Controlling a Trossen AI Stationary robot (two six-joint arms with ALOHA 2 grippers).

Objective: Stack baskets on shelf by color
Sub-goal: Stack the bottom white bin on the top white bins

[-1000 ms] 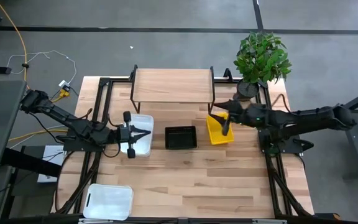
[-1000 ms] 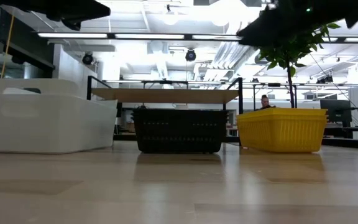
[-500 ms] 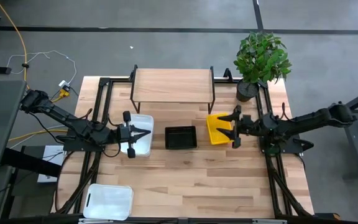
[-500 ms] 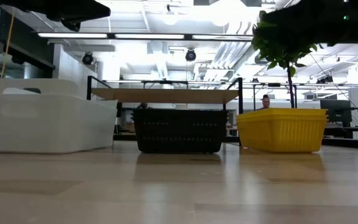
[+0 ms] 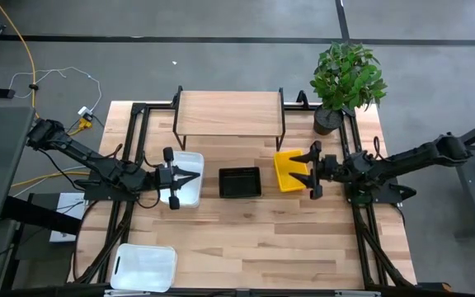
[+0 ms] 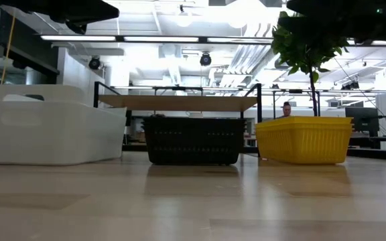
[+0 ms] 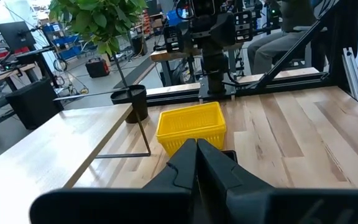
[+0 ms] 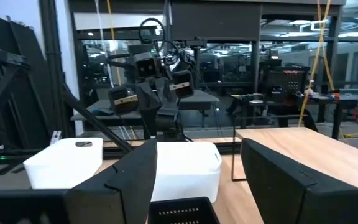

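Note:
Three baskets stand in a row on the table in front of the shelf (image 5: pixel 229 114): white (image 5: pixel 186 188), black (image 5: pixel 240 182) and yellow (image 5: pixel 288 170). Another white basket (image 5: pixel 144 266) sits near the front left corner. My left gripper (image 5: pixel 195 175) is shut and hovers above the white basket in the row, pointing toward the table's right. My right gripper (image 5: pixel 311 170) is open and level at the yellow basket's right side, raised above it and pointing left, with nothing between its fingers (image 8: pixel 135 177). The low view shows the black basket (image 6: pixel 193 140) and the yellow basket (image 6: pixel 303 139) resting flat on their bottoms.
A potted plant (image 5: pixel 347 76) stands at the far right corner, beside the shelf. The shelf's wooden top (image 8: pixel 306 143) is bare. Black frame rails (image 5: pixel 130 148) run along both table sides. Bare tabletop (image 5: pixel 270 239) lies between the row of baskets and the near edge.
My right gripper has drawn back from over the yellow basket toward the table's near edge, sinking a little and tipping from pointing down to about level. The yellow basket stays on the table.

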